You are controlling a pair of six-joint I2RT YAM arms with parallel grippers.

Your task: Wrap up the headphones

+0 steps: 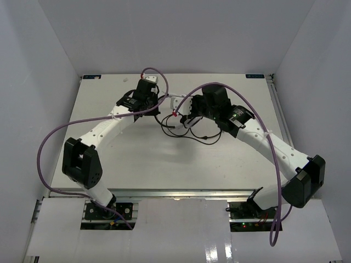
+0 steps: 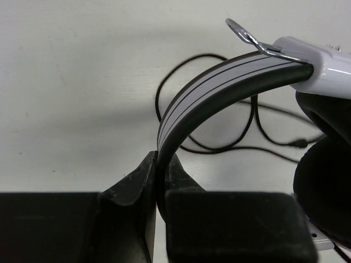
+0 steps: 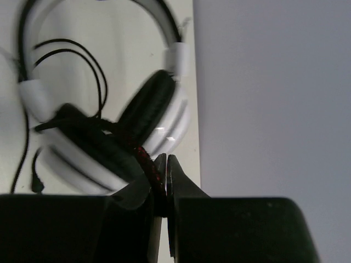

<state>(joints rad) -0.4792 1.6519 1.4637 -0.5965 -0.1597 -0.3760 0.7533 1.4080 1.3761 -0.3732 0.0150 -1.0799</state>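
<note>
2 grips: left tool [image 2: 160,170] pinches headband [image 2: 219,82], right tool [image 3: 163,170] pinches cord [image 3: 143,159]; headphones [image 3: 159,109] span left-right.

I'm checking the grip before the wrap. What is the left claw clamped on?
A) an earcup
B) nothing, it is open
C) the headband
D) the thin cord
C: in the left wrist view, the left claw is pinched shut on the headphones' headband, which arches up out of it.

white-and-black headphones [image 3: 164,129], black cord [image 2: 157,101].
</note>
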